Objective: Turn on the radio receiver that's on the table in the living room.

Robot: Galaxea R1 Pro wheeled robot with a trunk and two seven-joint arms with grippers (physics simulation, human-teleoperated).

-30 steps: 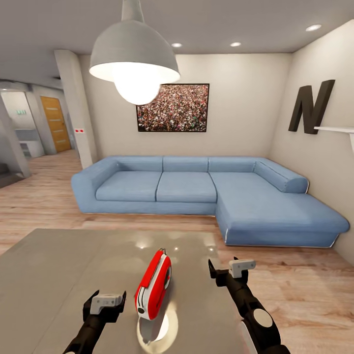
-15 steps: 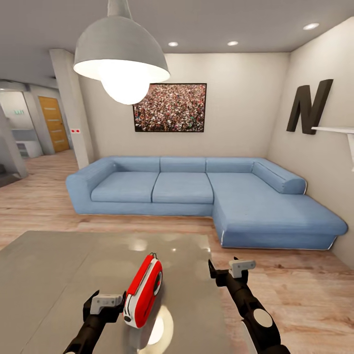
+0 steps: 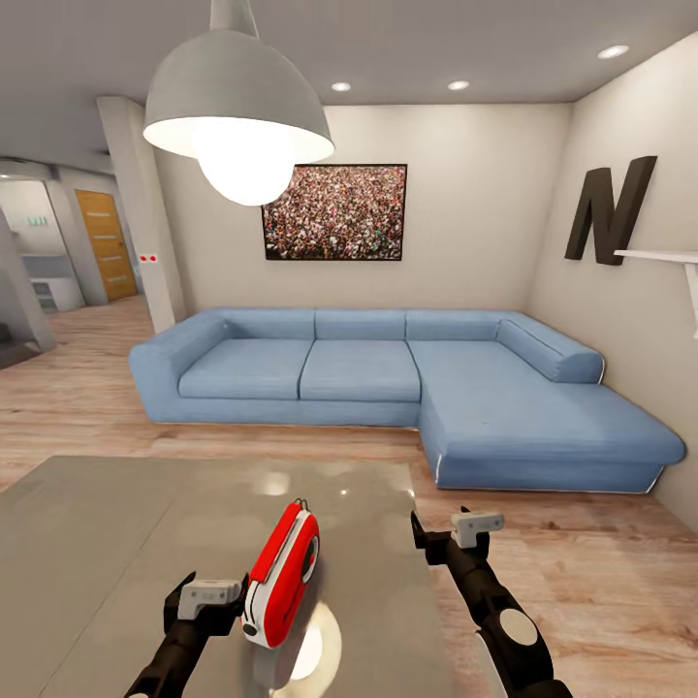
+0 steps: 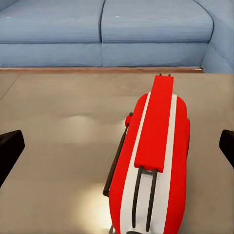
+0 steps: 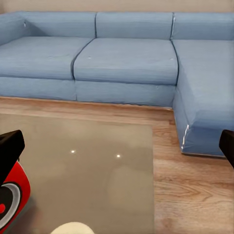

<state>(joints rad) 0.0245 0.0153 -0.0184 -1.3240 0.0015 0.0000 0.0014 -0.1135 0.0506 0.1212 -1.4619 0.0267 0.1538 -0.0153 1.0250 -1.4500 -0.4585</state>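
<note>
The radio receiver (image 3: 281, 577) stands on its edge on the glossy grey table (image 3: 107, 523), red front with the round dial turned to the right, white band and thin wire handle along its top. My left gripper (image 3: 209, 603) hovers open just left of its near end, close beside it. In the left wrist view the radio receiver (image 4: 153, 165) lies ahead between the spread fingertips (image 4: 9, 151). My right gripper (image 3: 444, 538) is open over the table's right edge, apart from the radio. The right wrist view catches a corner of the radio receiver (image 5: 9, 195) beside one fingertip (image 5: 9, 146).
A blue L-shaped sofa (image 3: 388, 373) stands beyond the table across a strip of wood floor (image 3: 582, 572). A big pendant lamp (image 3: 237, 107) hangs above. The crowd picture (image 3: 334, 211) and dark letter N (image 3: 611, 208) are on the walls. A hallway (image 3: 58, 262) opens at the left.
The whole picture slid a little left over the second, so the camera moved. The radio now sits nearer my left gripper in the view. Both grippers stay open.
</note>
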